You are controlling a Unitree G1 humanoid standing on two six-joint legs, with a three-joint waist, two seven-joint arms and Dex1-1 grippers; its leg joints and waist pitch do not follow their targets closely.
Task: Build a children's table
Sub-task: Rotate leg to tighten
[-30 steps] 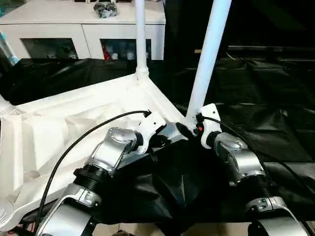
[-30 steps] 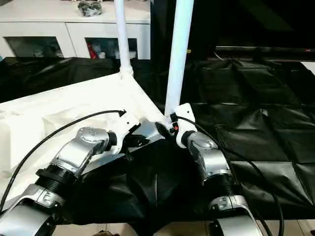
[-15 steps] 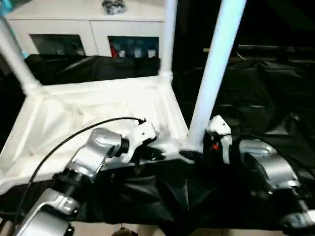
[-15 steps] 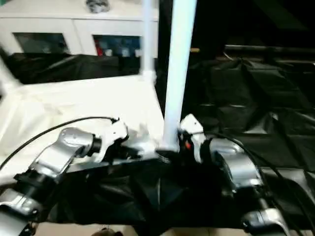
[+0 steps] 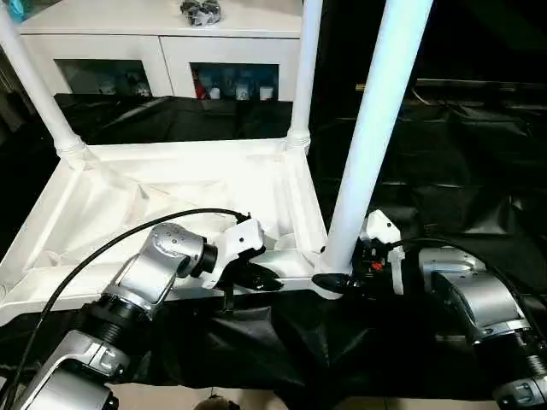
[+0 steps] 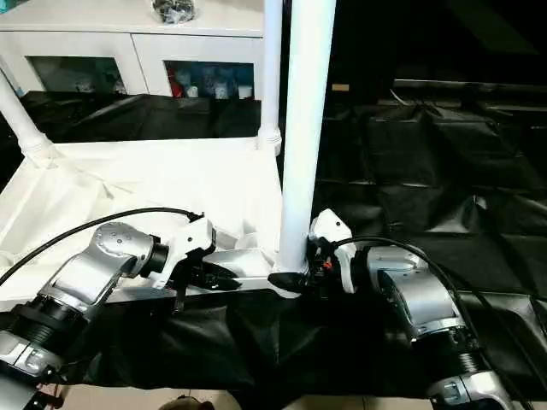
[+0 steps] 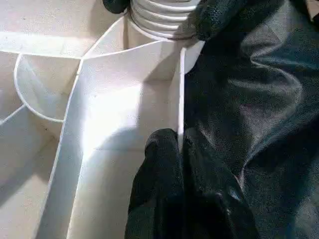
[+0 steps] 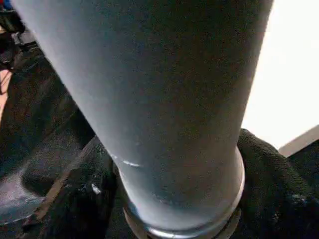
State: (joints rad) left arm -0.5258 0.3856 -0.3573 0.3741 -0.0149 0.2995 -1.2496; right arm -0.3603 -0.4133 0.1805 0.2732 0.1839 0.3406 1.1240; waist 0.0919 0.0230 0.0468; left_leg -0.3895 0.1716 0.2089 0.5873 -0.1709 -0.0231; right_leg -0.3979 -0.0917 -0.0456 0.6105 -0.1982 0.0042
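Tabletop: the white tabletop [image 5: 154, 201] lay upside down on black sheeting [image 5: 444, 171], ribbed underside up, long axis running left to right across the head views.
Legs: three white legs were in sight, all pointing up, long axes near vertical; the near-right leg [image 5: 376, 137] tilted slightly right toward its top; the far-right leg [image 5: 304, 68] and far-left leg [image 5: 34, 85] stood in their corner sockets.
Left gripper: the left gripper [image 7: 179, 144] was pinched together on the thin near rim of the tabletop, just beside the near-right socket.
Right gripper: the right gripper [image 5: 335, 280] wrapped the base of the near-right leg at its socket, fingers either side of the tube, seemingly clamped on it, though the contact was partly hidden.
Risk: the near-right leg might not be fully seated; pushing or twisting off-axis could jam it crooked or pop it out.
Risk, second: a hard twist could drag the light tabletop round on the slick sheeting if the rim pinch slipped.
Background: a white cabinet [image 5: 162, 51] stood behind.
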